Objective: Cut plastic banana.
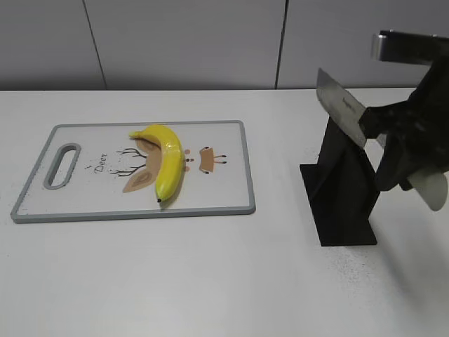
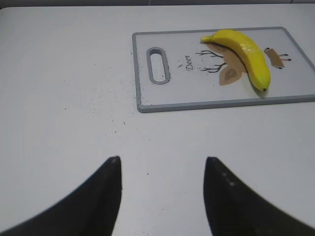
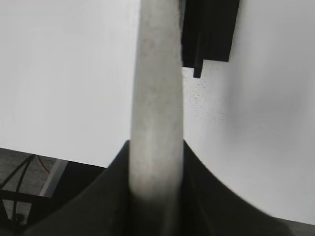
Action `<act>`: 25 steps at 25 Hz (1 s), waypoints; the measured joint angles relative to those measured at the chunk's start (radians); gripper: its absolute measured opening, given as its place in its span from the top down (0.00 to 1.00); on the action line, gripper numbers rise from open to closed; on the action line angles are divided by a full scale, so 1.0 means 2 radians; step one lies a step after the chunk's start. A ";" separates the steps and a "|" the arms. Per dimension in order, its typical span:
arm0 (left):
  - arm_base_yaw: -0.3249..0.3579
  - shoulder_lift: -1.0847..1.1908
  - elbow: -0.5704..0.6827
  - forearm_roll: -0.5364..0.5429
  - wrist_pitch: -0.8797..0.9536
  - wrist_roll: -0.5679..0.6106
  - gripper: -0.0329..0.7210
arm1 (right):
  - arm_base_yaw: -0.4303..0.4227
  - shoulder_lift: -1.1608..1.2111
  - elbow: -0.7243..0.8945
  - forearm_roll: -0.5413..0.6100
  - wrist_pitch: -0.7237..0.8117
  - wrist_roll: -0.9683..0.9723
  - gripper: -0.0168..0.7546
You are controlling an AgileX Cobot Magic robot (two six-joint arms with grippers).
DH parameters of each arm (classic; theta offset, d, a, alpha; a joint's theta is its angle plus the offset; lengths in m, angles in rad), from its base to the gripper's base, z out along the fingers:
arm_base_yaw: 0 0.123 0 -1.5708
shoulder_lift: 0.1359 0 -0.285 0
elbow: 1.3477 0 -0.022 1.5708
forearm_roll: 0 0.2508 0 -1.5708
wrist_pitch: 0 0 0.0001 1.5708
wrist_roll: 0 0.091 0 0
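— Nearest the lens, what did you have?

— Closest in the right wrist view was the pale handle of the knife [image 1: 344, 107], pinched between the right end effector [image 1: 393, 137] fingers. The blade was lifted just above the black knife stand [image 1: 342, 189], so I judged the knife-fetching step done and the carry to the board next.

— And the banana [image 1: 165, 161]?

— It lay on the cutting board [image 1: 231, 201], well apart from the knife, left of the stand on the counter [image 1: 210, 281]. I needed to swing the blade over its middle, edge down, then press.

— The other arm?

— My left end effector [image 2: 162, 169] hovered spread over bare counter, holding nothing.

— Anything unclear?

— The right arm was cut off at the frame edge, and I couldn't tell which way the cutting edge faced.
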 joint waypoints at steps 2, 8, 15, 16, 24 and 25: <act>0.000 0.000 0.000 0.000 0.000 0.000 0.26 | 0.000 -0.014 -0.008 0.002 0.000 -0.001 0.76; 0.000 0.000 0.000 0.000 0.000 0.000 0.26 | 0.000 -0.039 -0.043 -0.007 0.005 -0.002 0.76; 0.000 0.007 -0.012 0.000 -0.009 0.000 0.26 | 0.000 -0.039 -0.084 -0.045 0.012 -0.061 0.77; 0.000 0.017 -0.014 0.000 -0.013 0.000 0.26 | 0.000 -0.039 -0.091 -0.047 0.013 -0.081 0.77; 0.000 0.179 -0.044 0.000 -0.094 0.041 0.26 | 0.000 0.007 -0.178 -0.060 0.017 -0.189 0.77; 0.000 0.205 -0.050 0.000 -0.104 0.047 0.26 | 0.000 0.019 -0.191 -0.060 0.017 -0.202 0.77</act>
